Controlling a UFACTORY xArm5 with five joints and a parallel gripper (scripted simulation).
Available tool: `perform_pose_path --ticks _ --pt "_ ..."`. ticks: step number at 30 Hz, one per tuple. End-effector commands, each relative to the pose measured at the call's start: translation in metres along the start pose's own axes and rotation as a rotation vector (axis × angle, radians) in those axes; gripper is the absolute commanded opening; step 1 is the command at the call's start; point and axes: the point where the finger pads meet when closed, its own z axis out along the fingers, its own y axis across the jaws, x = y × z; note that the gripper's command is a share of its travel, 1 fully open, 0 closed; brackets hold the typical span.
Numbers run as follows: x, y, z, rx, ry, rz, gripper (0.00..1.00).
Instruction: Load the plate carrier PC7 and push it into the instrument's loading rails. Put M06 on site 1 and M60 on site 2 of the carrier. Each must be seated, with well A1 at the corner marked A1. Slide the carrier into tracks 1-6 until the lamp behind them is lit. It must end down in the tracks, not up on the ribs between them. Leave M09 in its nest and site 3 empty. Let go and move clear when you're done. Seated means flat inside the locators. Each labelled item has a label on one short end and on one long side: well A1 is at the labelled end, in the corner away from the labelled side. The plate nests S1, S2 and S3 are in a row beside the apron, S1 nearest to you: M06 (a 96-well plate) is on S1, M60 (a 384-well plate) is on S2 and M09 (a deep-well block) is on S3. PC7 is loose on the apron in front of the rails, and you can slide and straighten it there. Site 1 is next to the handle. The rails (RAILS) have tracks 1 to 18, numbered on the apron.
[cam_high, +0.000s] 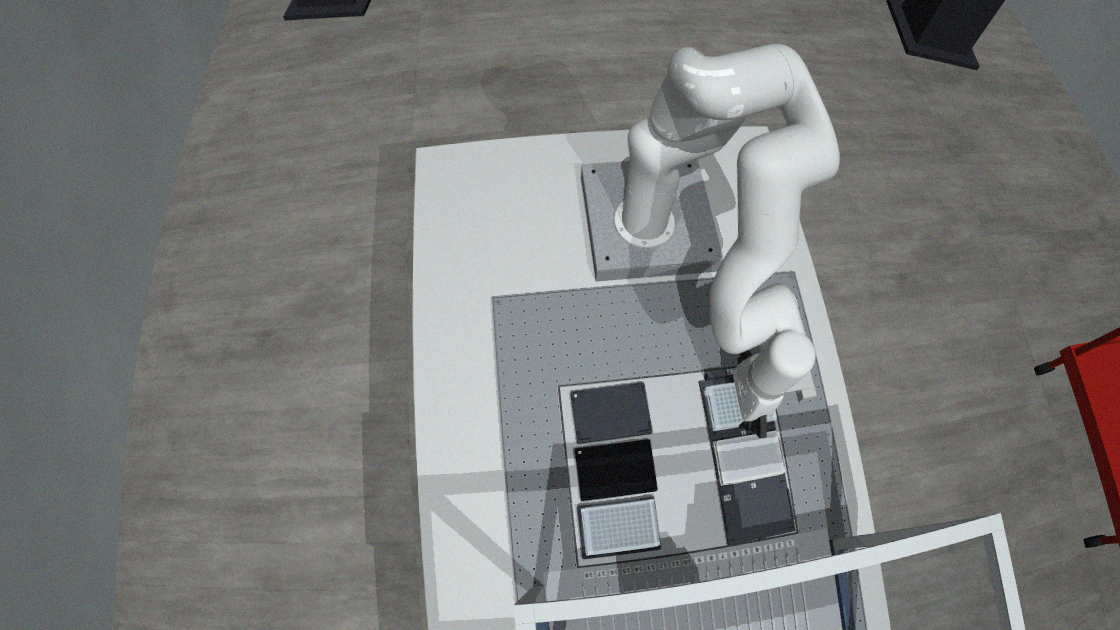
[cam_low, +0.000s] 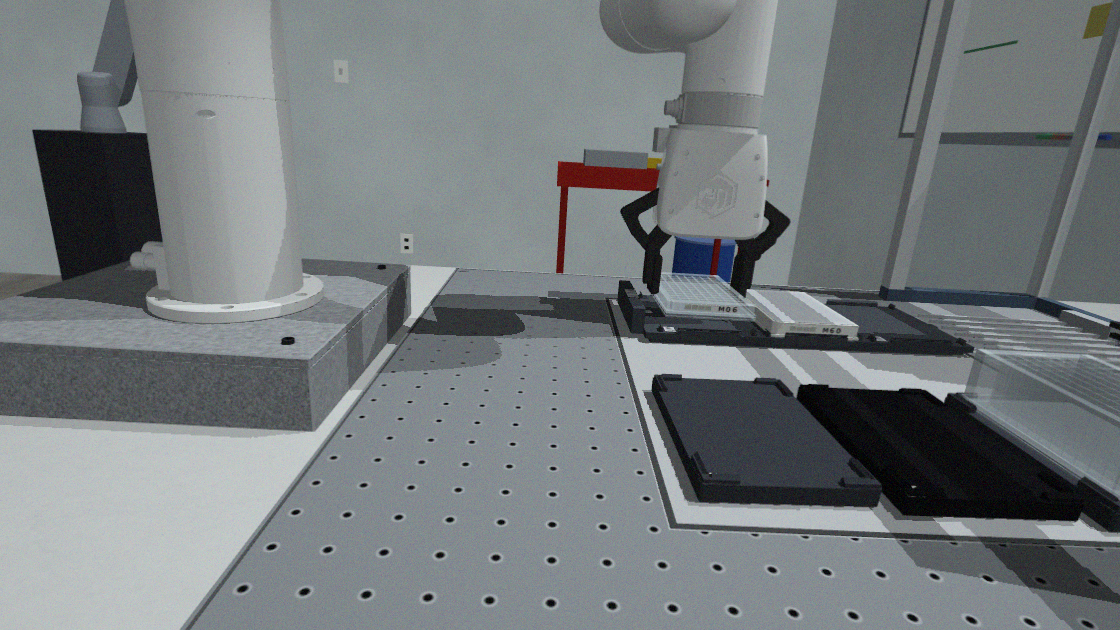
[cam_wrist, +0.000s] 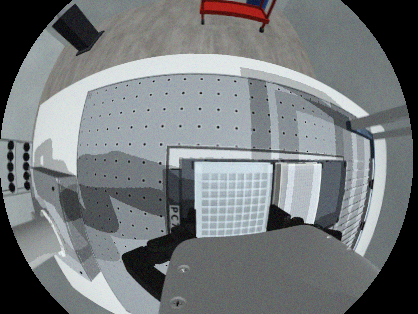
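My gripper (cam_low: 697, 288) (cam_wrist: 233, 219) is shut on M06, a clear 96-well plate (cam_high: 722, 407) (cam_low: 697, 296) (cam_wrist: 232, 197). It holds the plate roughly level, low over site 1 next to the handle; in the exterior view a dark gap shows beneath the plate's labelled end. M60 (cam_high: 747, 460) (cam_low: 802, 311) (cam_wrist: 300, 192), a white plate, lies flat on site 2. The dark carrier PC7 (cam_high: 728, 523) (cam_wrist: 187, 181) stands on the apron, and its site 3 (cam_high: 763, 503) (cam_wrist: 332, 185) is empty. M06 and the wrist hide site 1's locators in part. Whether M06 touches them cannot be told.
Clear M09 (cam_high: 620, 527) (cam_low: 1049, 407) stands in nest S3. Nests S1 (cam_high: 610, 412) (cam_low: 751, 430) and S2 (cam_high: 616, 470) (cam_low: 924, 438) are empty. The rails (cam_high: 748, 612) (cam_low: 1010, 320) lie beyond site 3, with a white frame (cam_high: 704, 582) over them. The lamp cannot be made out.
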Motion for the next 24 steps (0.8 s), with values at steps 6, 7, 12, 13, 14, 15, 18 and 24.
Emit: perform_pose_path --ticks 6,7,12,13,14,15,18,24 --pt "0.000 0.001 -0.001 -0.003 0.001 0.000 0.00" --pt "0.000 0.001 -0.001 -0.003 0.001 0.000 0.00" --pt "0.000 0.001 0.002 -0.003 0.001 0.000 0.00" --pt "0.000 0.001 0.002 -0.003 0.001 0.000 0.00" --pt "0.000 0.001 0.002 -0.003 0.001 0.000 0.00" --pt "0.000 0.001 0.003 -0.003 0.001 0.000 0.00" --pt "0.000 0.001 0.005 -0.003 0.001 0.000 0.00" --pt "0.000 0.001 0.009 -0.003 0.001 0.000 0.00"
